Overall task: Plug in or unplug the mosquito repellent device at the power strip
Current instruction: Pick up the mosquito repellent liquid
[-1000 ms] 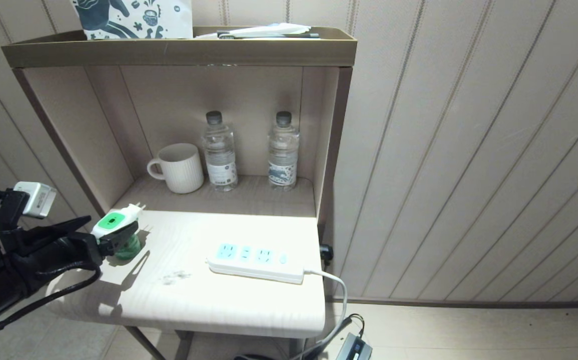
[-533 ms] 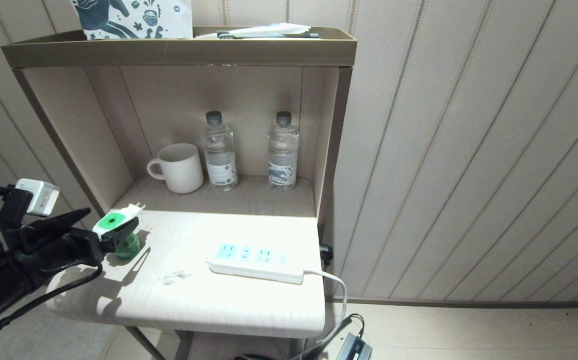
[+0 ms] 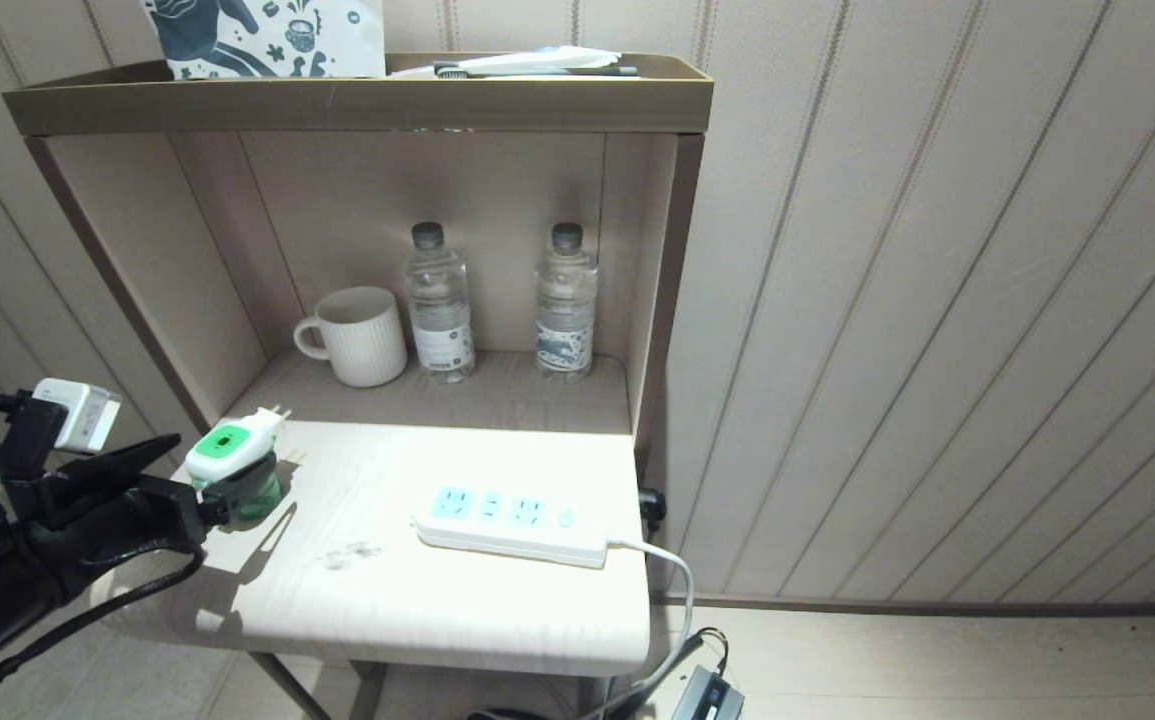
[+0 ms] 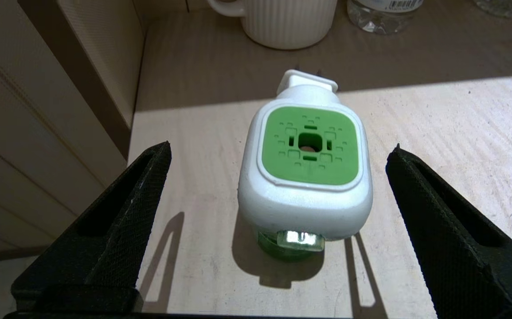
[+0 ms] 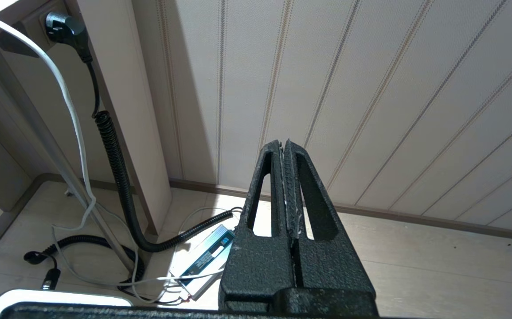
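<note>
With the left gripper [image 4: 278, 230] fully open, holding nothing, astride the mosquito repellent device [image 4: 305, 166] standing at the table's [image 3: 457, 600] left edge, it should close squarely on the white head.

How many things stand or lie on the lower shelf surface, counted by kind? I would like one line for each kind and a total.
Water bottles: 2
Mug: 1
Mosquito repellent device: 1
Power strip: 1
Total: 5
</note>
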Controlling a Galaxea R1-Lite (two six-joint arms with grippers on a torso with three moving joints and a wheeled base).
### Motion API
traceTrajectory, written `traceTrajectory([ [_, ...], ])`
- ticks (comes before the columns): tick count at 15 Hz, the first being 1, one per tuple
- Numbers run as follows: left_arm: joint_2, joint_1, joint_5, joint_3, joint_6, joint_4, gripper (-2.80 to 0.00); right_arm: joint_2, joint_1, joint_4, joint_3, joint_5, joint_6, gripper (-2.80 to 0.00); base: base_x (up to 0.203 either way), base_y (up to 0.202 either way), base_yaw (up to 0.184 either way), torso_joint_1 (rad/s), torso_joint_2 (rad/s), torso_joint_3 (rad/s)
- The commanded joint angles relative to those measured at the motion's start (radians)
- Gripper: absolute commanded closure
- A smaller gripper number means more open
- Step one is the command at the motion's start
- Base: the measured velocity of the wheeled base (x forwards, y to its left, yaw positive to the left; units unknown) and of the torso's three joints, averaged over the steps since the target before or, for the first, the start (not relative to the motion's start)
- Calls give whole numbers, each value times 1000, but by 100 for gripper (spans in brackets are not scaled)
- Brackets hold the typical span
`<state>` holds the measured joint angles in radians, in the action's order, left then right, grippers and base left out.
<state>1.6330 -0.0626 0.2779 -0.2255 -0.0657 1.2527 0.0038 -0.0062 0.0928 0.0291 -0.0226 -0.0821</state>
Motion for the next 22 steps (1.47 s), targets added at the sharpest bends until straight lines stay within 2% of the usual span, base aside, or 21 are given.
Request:
traceTrajectory([
  [1, 5, 0, 1, 18, 0, 17, -280, 1, 0, 1, 0, 0, -1, 0, 0, 0, 0, 0, 0, 0],
  [9, 11, 1, 1, 41, 0, 57, -280, 1, 0, 1, 0, 0, -1, 0, 0, 0, 0, 0, 0, 0],
  [12, 35, 23, 0, 63, 4, 138, -280, 1, 0, 1, 0, 0, -1, 0, 0, 0, 0, 0, 0, 0],
  [15, 47, 23, 0, 54, 11, 140, -280, 1, -1, 1, 0, 0, -1, 0, 0, 0, 0, 0, 0, 0],
  [22, 88, 21, -3, 18, 72, 165, -280, 1, 0, 1, 0, 0, -1, 0, 0, 0, 0, 0, 0, 0],
])
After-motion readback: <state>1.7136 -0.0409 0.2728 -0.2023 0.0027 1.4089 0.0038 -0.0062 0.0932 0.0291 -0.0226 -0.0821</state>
